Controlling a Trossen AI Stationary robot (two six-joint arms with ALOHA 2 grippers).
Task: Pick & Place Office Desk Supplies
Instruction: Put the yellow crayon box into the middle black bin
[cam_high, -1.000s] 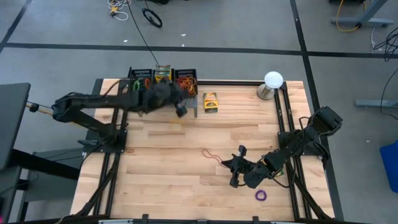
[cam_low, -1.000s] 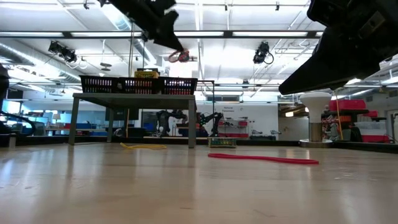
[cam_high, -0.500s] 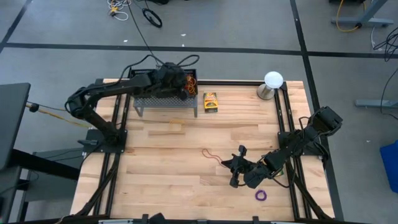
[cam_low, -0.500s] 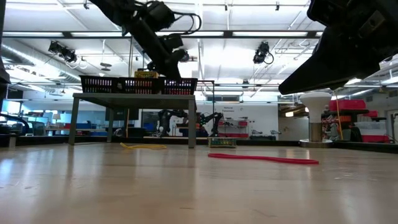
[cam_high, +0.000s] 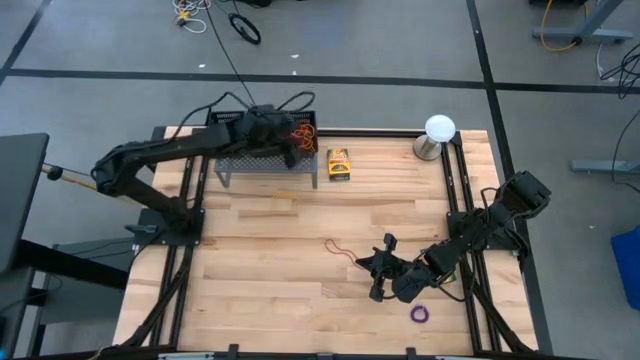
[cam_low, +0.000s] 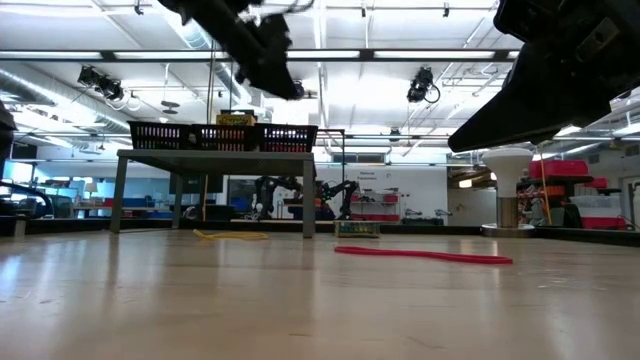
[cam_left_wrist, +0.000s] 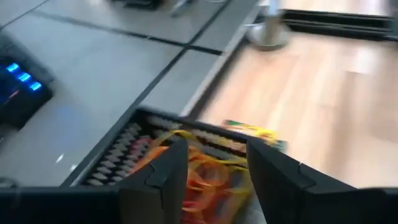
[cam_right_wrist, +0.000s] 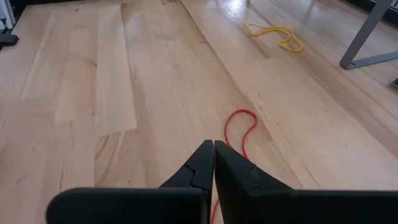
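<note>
Currently left claw (cam_left_wrist: 211, 177) is hanging over the basket (cam_high: 232, 157), fingers parted, nothing between them; bands (cam_left_wrist: 200, 173) are lying in the bin directly below. Lift clear before swinging away. Right claw (cam_right_wrist: 213, 163) is pinched closed, empty, red band (cam_right_wrist: 244, 132) just ahead.
</note>
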